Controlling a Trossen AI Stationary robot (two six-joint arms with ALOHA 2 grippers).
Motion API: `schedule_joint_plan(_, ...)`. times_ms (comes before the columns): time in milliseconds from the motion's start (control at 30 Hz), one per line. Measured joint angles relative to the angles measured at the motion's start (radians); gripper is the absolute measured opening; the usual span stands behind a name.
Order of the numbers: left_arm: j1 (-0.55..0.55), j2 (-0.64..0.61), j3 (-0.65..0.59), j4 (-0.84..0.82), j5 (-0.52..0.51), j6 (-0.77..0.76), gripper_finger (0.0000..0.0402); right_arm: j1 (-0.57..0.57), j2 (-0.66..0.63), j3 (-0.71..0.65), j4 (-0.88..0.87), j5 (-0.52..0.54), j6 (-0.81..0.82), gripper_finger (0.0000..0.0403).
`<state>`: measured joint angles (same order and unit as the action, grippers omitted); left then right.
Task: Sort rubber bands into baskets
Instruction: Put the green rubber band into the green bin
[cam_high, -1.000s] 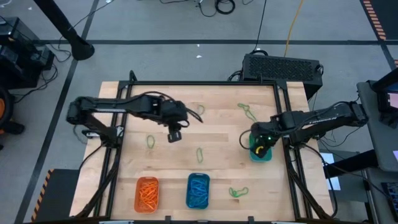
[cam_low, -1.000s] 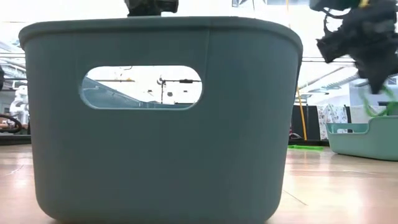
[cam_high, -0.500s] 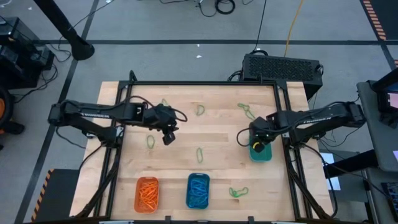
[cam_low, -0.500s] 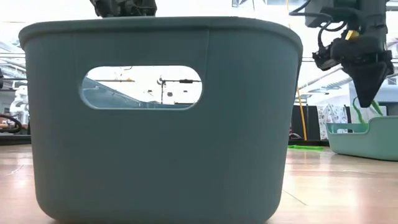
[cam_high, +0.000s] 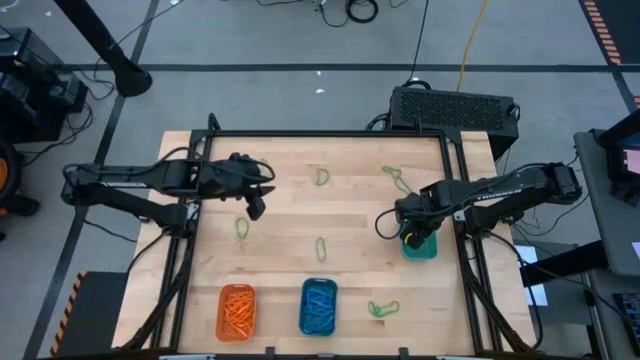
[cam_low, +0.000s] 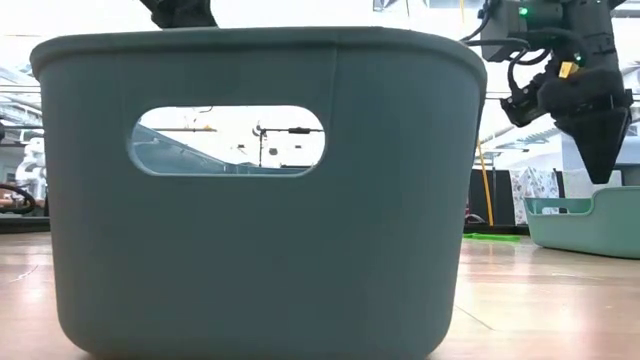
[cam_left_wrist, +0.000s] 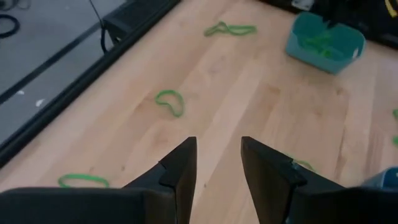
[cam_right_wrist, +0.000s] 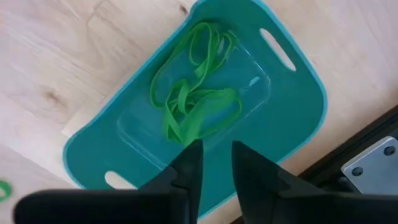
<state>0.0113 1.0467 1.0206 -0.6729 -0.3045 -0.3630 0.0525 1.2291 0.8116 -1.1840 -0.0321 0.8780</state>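
Green bands in basket: tangle of thin green rubber loops (cam_right_wrist: 194, 99) lying on the floor of the teal-green rounded-rectangular plastic basket (cam_high: 419, 246), at the right edge of the wooden table (cam_high: 290, 260).
Right gripper (cam_right_wrist: 215, 163): directly above that basket, fingers (cam_right_wrist: 186, 165) parted by a narrow gap, nothing between them; judged a drop just made.
Loose green bands: one (cam_high: 322, 177) near the far edge, a linked pair (cam_high: 398, 178) far right, one (cam_high: 241, 227) left of centre, one (cam_high: 321, 248) mid-table, one (cam_high: 383, 308) near the front right; all apart from the baskets.
Other baskets: orange plastic tray (cam_high: 237, 311) with orange loops and blue plastic tray (cam_high: 318, 306) with blue loops, side by side at the front edge.
Left gripper (cam_left_wrist: 217, 163): over the left part of the table, fingers (cam_left_wrist: 180, 163) apart and empty, pointing across at a curled green loop (cam_left_wrist: 170, 102).
Step in hand: release and lift clear; best to rise straight so no loop clings to a fingertip and gets dragged over the shallow wall.
Next pick, as a judgement: flat thin loops need fingertips pressed right to the wood, straddling one strand.
In the way: black frame rail (cam_high: 462, 250) just beside the teal basket; low camera largely blocked by a large grey-green bin (cam_low: 258, 190).
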Motion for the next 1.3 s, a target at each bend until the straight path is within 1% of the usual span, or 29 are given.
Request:
schedule_joint_plan(233,0.000,-0.043,0.000,-0.106,-0.086,-0.074,0.0132,-0.001,0.001,0.000,-0.002,-0.012,-0.001,0.0110)
schedule_joint_plan(333,-0.001,-0.049,0.000,-0.124,-0.093,-0.077,0.0132,-0.011,0.001,0.004,-0.005,-0.052,-0.005,0.0114)
schedule_joint_plan(500,-0.001,-0.038,0.000,-0.127,-0.094,-0.077,0.0132,-0.048,0.001,0.075,0.001,-0.048,-0.044,0.0111)
schedule_joint_plan(600,-0.001,-0.023,-0.004,-0.130,-0.092,-0.078,0.0132,-0.079,0.001,0.139,0.003,-0.028,-0.081,0.0108)
schedule_joint_plan(700,-0.001,-0.021,-0.025,-0.118,-0.080,-0.097,0.0132,-0.113,0.000,0.201,0.004,0.046,-0.113,0.0104)
schedule_joint_plan(800,-0.001,-0.020,-0.060,-0.077,-0.064,-0.170,0.0132,-0.186,0.000,0.244,0.012,0.155,-0.100,0.0101)
schedule_joint_plan(833,-0.001,-0.021,-0.072,-0.041,-0.049,-0.187,0.0132,-0.225,0.003,0.252,0.018,0.166,-0.117,0.0101)
schedule_joint_plan(933,-0.001,-0.019,-0.098,0.039,0.032,-0.207,0.0132,-0.356,0.018,0.256,0.064,0.156,-0.230,0.0102)
schedule_joint_plan(1033,-0.007,-0.003,-0.099,0.121,0.092,-0.208,0.0132,-0.478,0.063,0.256,0.097,0.168,-0.342,0.0112)
schedule_joint_plan(1167,-0.035,-0.001,-0.098,0.155,0.106,-0.209,0.0132,-0.598,0.160,0.256,0.131,0.165,-0.441,0.0132)
schedule_joint_plan(1300,-0.068,0.001,-0.099,0.149,0.107,-0.233,0.0132,-0.650,0.264,0.255,0.205,0.164,-0.511,0.0162)
